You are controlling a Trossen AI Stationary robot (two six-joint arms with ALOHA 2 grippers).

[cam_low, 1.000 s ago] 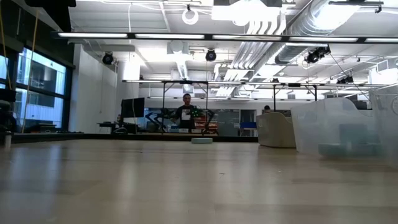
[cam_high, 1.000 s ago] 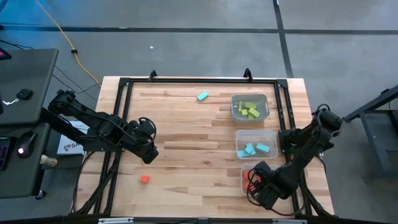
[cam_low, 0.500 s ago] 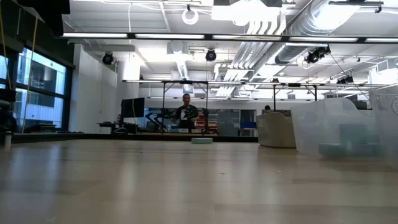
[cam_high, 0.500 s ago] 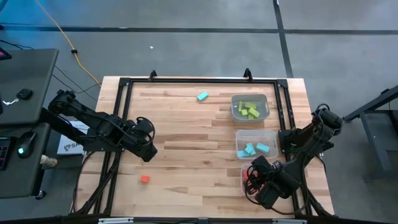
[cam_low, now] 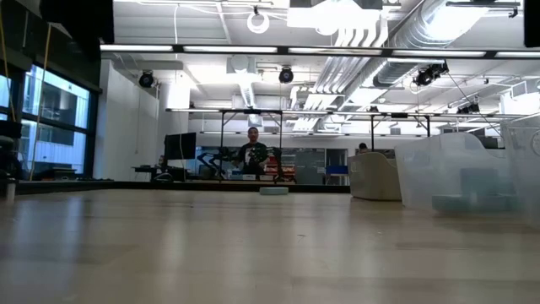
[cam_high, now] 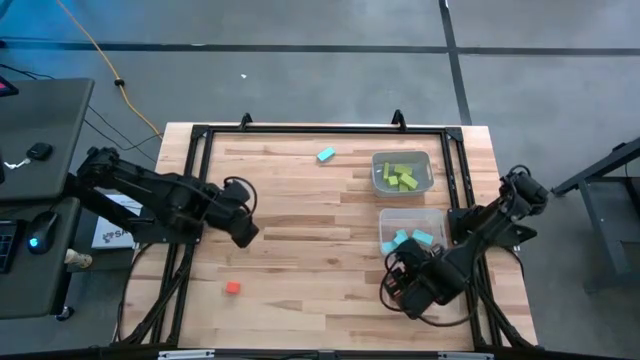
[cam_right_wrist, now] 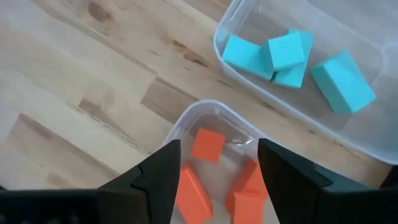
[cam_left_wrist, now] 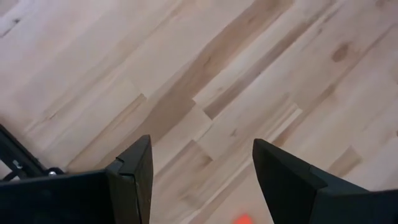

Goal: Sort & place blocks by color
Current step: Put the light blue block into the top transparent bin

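Observation:
My left gripper hovers open over bare wood at the table's left, nothing between its fingers. A red-orange block lies on the table nearer the front edge, and its tip shows in the left wrist view. A light blue block lies alone near the far edge. My right gripper hangs open above a clear bin that holds several red-orange blocks. Its fingers are empty.
A clear bin with light blue blocks and one with lime green blocks stand along the right side. The black frame rail borders the table. The middle of the table is bare wood. A person stands far off in the room.
My right gripper has risen and moved toward the table's left, away from the front right corner, staying open. My left gripper has shifted a little toward the far edge, still open. The blocks have stayed where they were.

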